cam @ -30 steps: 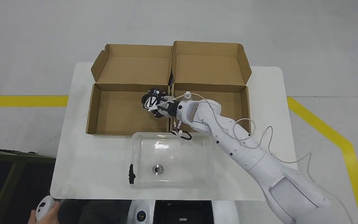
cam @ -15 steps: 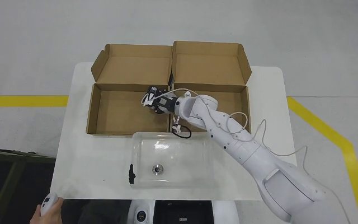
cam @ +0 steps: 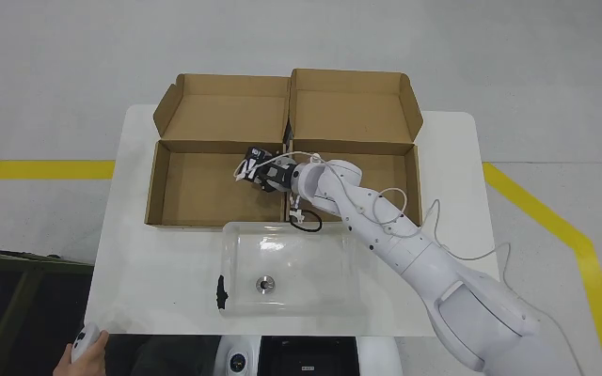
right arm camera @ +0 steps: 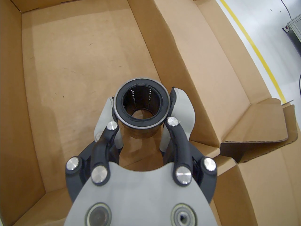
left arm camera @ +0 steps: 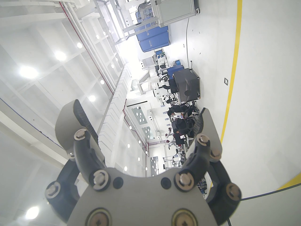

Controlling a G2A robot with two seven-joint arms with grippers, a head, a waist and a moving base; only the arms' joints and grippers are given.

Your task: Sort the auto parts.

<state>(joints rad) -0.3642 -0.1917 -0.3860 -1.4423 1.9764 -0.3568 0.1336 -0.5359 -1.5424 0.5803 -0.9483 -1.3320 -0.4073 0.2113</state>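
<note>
Black, ringed at its end with bright metal, a short hollow cylindrical part (right arm camera: 141, 104) sat clamped between the pale fingers (right arm camera: 184, 112) of the right gripper (right arm camera: 143, 112), one finger on each side of its barrel. Its open end faced back toward the wrist, and rows of small bright dots showed down the bore. Gripper and part were inside the left-hand brown cardboard box (cam: 198, 188), close to that box's right wall and toward its far side, just left of centre in the top view. I could not tell whether the part touched the box floor. Against that wall stood a second open cardboard box (cam: 353, 113), and the right arm crossed it on a slant from the lower right of the frame. Below the two boxes lay a clear plastic tub (cam: 310, 282) with a small round metal piece (cam: 266, 281) in it and a dark, narrow piece (cam: 221, 293) at its lower left corner. All of this rested on a white table (cam: 160, 273). Elsewhere, the left gripper (left arm camera: 138, 116) pointed out at the hall, its fingers wide apart around nothing.
</note>
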